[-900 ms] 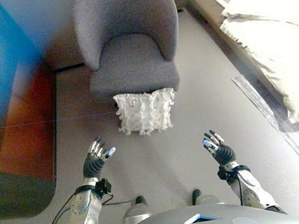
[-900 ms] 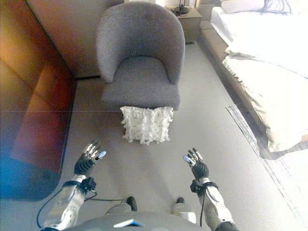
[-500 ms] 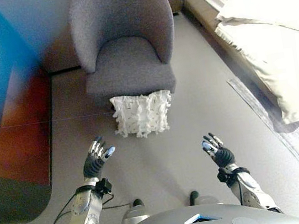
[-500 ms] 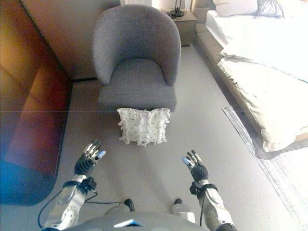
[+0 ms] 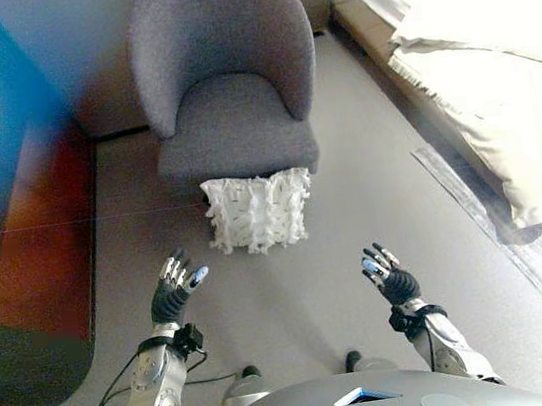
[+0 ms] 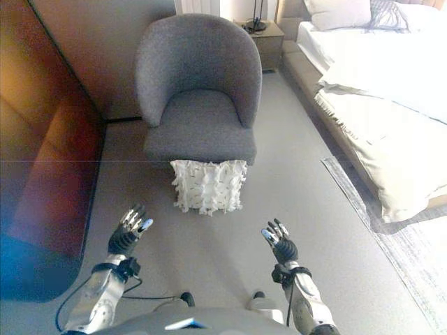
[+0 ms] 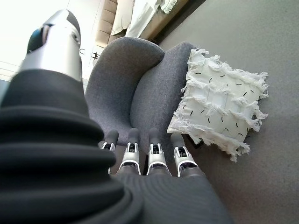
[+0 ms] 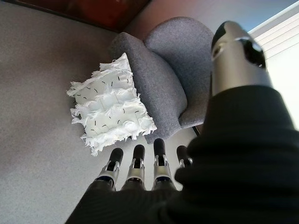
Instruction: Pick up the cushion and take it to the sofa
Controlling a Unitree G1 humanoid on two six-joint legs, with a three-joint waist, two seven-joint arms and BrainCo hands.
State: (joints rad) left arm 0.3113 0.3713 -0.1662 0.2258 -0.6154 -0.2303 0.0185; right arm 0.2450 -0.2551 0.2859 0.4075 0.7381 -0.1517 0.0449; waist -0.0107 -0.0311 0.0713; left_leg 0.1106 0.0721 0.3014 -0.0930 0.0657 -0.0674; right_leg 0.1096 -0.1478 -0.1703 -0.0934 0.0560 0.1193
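cushion (image 5: 258,209) propped against grey armchair (image 5: 227,78) | left hand (image 5: 173,289) open | right hand (image 5: 388,276) open, both empty

Bed (image 6: 391,91) cut off at right edge; cushion (image 6: 208,185) hides armchair (image 6: 199,91) base front.

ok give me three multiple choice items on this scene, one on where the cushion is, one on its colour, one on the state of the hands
1. Where is the cushion?
A. on the armchair seat
B. on the floor against the armchair front
C. on the bed

2. What colour is it?
A. white with fringes
B. red
C. black

3. What are the left hand and right hand doing?
A. both clutch the cushion
B. one grips the armchair
C. both open, holding nothing

Answers: 1 B, it stands on the floor leaning on the chair base; 2 A, white tufted fabric; 3 C, fingers straight, short of the cushion.
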